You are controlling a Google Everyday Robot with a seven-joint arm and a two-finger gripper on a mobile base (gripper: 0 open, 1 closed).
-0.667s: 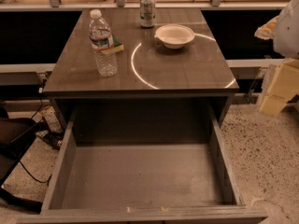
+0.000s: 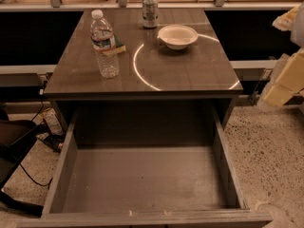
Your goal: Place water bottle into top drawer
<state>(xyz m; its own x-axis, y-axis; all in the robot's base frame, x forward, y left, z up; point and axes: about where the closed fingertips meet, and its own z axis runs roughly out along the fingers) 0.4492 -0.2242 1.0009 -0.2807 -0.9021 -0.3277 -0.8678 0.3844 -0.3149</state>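
The water bottle (image 2: 104, 44) is clear and ribbed with a white cap, and stands upright on the left part of the grey desk top (image 2: 180, 70). The top drawer (image 2: 142, 179) is pulled wide open below the desk's front edge, and its flat grey bottom is bare. My gripper (image 2: 285, 77) shows only as pale cream parts at the right edge of the view, beside the desk and far from the bottle. It holds nothing that I can see.
A silver can (image 2: 150, 11) stands at the back of the desk. A white bowl (image 2: 177, 36) sits right of centre. A small yellow-green object (image 2: 118, 47) lies behind the bottle. Dark cables and a black object (image 2: 19, 141) are on the floor at left.
The pale arm parts at the right edge have shifted slightly up and to the right. The bottle, can, bowl and drawer have not moved.
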